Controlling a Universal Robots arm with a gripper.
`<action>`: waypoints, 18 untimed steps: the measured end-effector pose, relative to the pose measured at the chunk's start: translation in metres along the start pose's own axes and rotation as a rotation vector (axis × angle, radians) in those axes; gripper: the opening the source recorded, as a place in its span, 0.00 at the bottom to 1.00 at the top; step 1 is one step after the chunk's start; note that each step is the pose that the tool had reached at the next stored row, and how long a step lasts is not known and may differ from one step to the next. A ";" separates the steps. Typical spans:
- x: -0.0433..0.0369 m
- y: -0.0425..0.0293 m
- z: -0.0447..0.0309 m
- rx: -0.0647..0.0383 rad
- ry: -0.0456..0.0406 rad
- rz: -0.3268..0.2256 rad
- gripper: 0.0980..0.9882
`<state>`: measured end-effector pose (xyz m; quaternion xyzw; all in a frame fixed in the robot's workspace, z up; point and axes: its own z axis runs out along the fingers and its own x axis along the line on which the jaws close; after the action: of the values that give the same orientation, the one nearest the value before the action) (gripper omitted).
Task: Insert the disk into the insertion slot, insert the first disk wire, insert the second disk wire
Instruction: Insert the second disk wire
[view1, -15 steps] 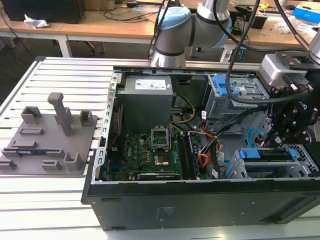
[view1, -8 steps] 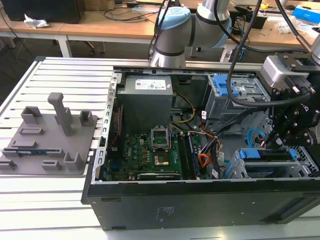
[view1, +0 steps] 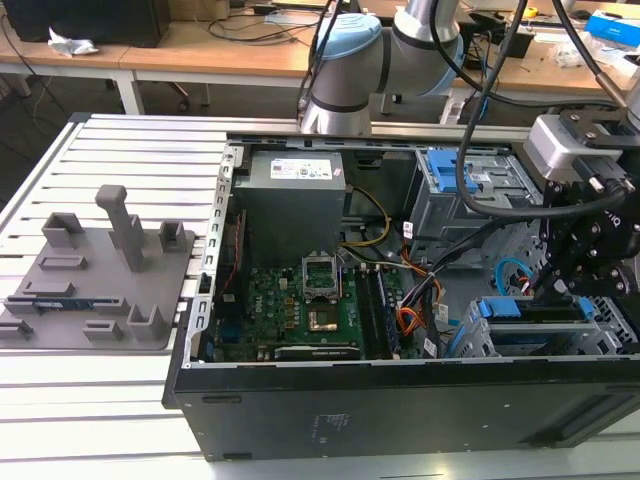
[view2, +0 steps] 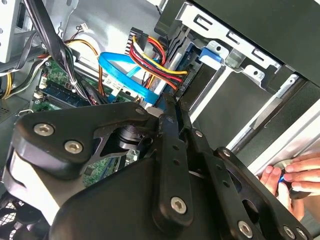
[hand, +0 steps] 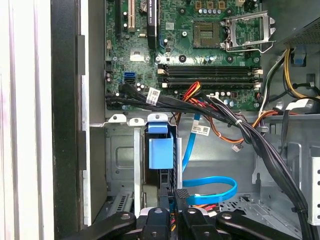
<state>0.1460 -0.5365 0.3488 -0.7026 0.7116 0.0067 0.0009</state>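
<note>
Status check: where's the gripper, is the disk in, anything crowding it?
Gripper low over the insertion slot. Disk seated there, blue carrier showing. Blue flat cable and wire bundle close alongside.

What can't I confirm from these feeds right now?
- Whether the wire connector is seated: in the first wrist view the hand covers the disk's connector end.
- What the person's fingers hold: cut off by the second wrist view's edge.
- The insertion slot interior: the arm blocks the exterior view.

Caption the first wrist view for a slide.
Gripper above the blue-framed disk seated in the insertion slot, blue data cable alongside.
</note>
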 end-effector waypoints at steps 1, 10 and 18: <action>0.0000 -0.0001 0.0001 0.000 0.0000 0.000 0.07; 0.0000 -0.0015 0.0030 -0.001 -0.0016 0.000 0.07; 0.0002 -0.0019 0.0067 -0.002 -0.0039 0.000 0.07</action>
<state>0.1478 -0.5366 0.3421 -0.7026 0.7116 0.0088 0.0016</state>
